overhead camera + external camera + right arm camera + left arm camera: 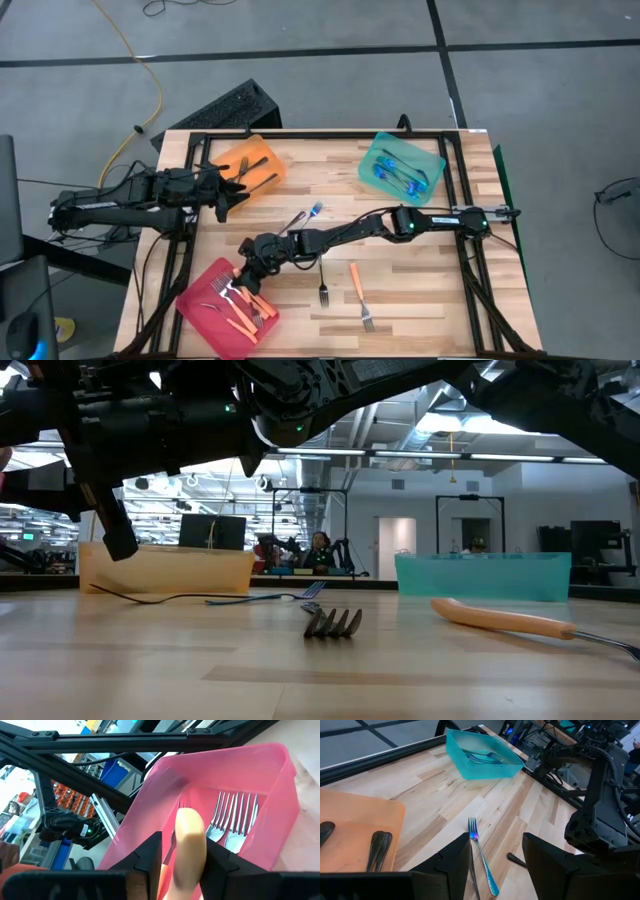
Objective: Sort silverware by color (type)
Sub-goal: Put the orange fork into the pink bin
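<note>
My right gripper reaches over the far right rim of the pink tray, open. The pale orange handle of a fork stands between its fingers, tines end down in the tray. Several orange-handled forks lie there. My left gripper hovers open and empty beside the orange tray, which holds dark forks. The teal tray holds blue forks. On the table lie a blue-handled fork, a dark fork and an orange-handled fork. My right gripper has the orange handle between its fingers, which come slanting down from the table's right. A dark gap shows beside one finger. Whether the other finger touches the handle, I cannot tell. The fork's lower end is hidden in the tray.
A black metal frame runs around the tabletop. Bare wood lies between the trays, in the middle and at the near right. In the low view the dark fork's tines and the orange handle lie close to the camera.
</note>
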You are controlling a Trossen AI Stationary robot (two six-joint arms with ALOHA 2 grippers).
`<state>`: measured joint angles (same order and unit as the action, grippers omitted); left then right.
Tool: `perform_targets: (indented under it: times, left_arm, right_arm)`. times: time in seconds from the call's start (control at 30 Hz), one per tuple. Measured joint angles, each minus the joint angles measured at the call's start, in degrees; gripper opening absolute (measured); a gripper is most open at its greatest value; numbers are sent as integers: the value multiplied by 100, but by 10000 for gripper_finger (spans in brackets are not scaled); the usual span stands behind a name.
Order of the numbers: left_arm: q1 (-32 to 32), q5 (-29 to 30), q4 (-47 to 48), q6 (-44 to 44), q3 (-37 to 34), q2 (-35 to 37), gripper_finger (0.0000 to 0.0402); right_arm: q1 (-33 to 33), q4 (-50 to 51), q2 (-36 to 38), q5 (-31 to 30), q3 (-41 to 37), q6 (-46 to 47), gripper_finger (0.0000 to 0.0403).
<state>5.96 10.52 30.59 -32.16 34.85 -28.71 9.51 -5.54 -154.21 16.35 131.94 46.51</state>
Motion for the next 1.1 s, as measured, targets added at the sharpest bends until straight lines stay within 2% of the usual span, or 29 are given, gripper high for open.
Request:
perform_targets:
  times: [0.47, 1.1]
  left_arm:
    - [0, 4, 3, 2, 0, 0, 167]
    - [-2, 46, 209, 2, 0, -1, 167]
  right_arm:
    - [-30, -6, 0, -158, 0, -208, 209]
    - [-181, -31, 0, -265, 0, -305, 206]
